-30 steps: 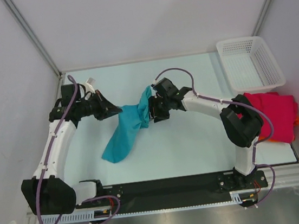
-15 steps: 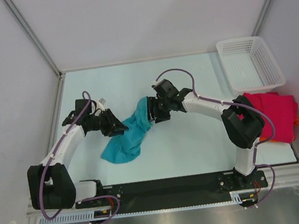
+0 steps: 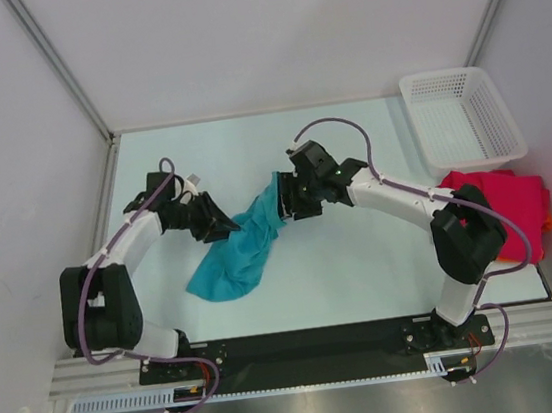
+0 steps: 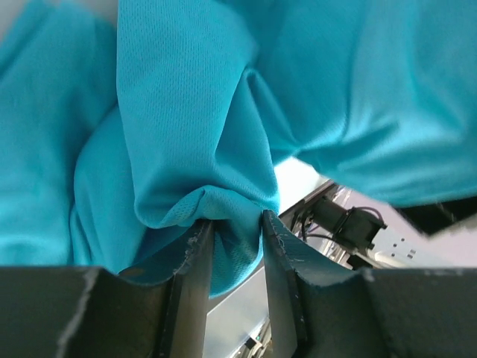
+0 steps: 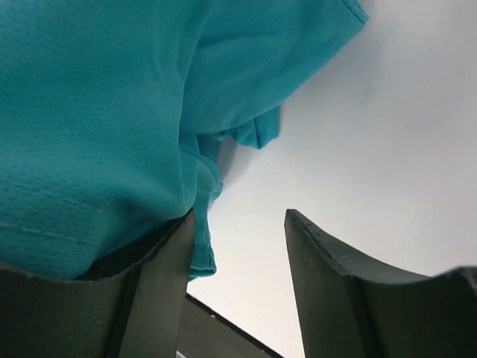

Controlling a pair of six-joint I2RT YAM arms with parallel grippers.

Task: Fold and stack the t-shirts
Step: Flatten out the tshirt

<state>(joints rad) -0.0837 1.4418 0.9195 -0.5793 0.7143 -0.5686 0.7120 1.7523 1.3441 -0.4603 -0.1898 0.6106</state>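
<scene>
The teal t-shirt (image 3: pixel 237 262) lies crumpled in a diagonal band at mid-table. My left gripper (image 3: pixel 226 229) is at its left edge; in the left wrist view the gripper (image 4: pixel 233 224) is part open around a fold of the teal cloth (image 4: pixel 186 112). My right gripper (image 3: pixel 286 203) is at the shirt's upper end. In the right wrist view it (image 5: pixel 238 216) stands open, with teal cloth (image 5: pixel 89 112) draped over its left finger and nothing between the jaws. The crimson-pink t-shirt (image 3: pixel 502 204) lies at the right edge, an orange edge (image 3: pixel 548 223) showing beneath it.
A white mesh basket (image 3: pixel 462 118) stands at the back right corner, just behind the crimson shirt. The pale table (image 3: pixel 363 256) is walled by white panels at the left, back and right. The arm bases sit on a black rail at the near edge.
My left gripper has come down at the shirt's left edge. The shirt's lower part has bunched and widened. The right arm's elbow has shifted right.
</scene>
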